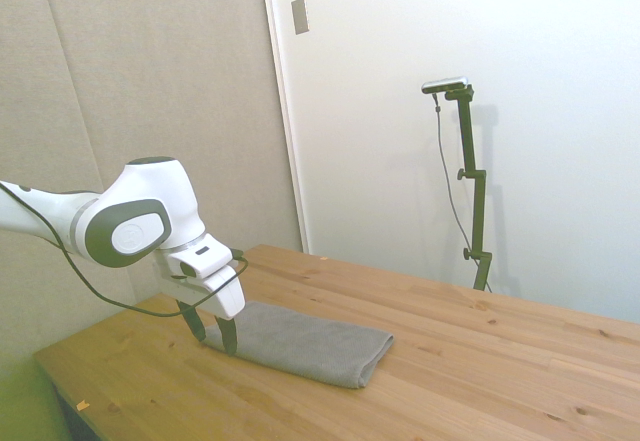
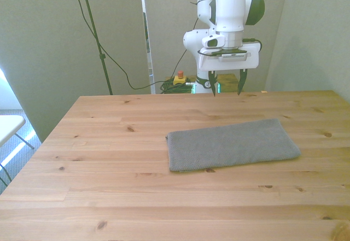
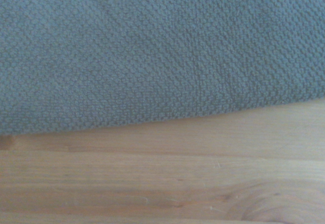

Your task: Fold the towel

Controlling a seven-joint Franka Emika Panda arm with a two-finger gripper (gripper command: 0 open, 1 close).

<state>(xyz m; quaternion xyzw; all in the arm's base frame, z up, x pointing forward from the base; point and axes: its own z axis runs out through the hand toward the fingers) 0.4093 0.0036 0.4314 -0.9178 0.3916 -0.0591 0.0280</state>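
Note:
The gray towel (image 2: 232, 145) lies flat on the wooden table (image 2: 109, 142) as a long rectangle, right of the middle in the front view, with a thick rounded edge at its left end. In the side view the towel (image 1: 300, 341) stretches from the gripper toward the camera. My gripper (image 2: 226, 93) is open with nothing between its fingers and hangs over the towel's far long edge. The side view shows the gripper (image 1: 216, 345) low at that edge; whether it touches the cloth I cannot tell. The wrist view is filled by towel (image 3: 152, 46) weave, with bare table (image 3: 162, 183) beside its edge.
Bare wood (image 1: 480, 361) surrounds the towel on all sides. Cables and a small red-topped device (image 2: 179, 78) sit by my base behind the table's far edge. Plain walls stand behind the table.

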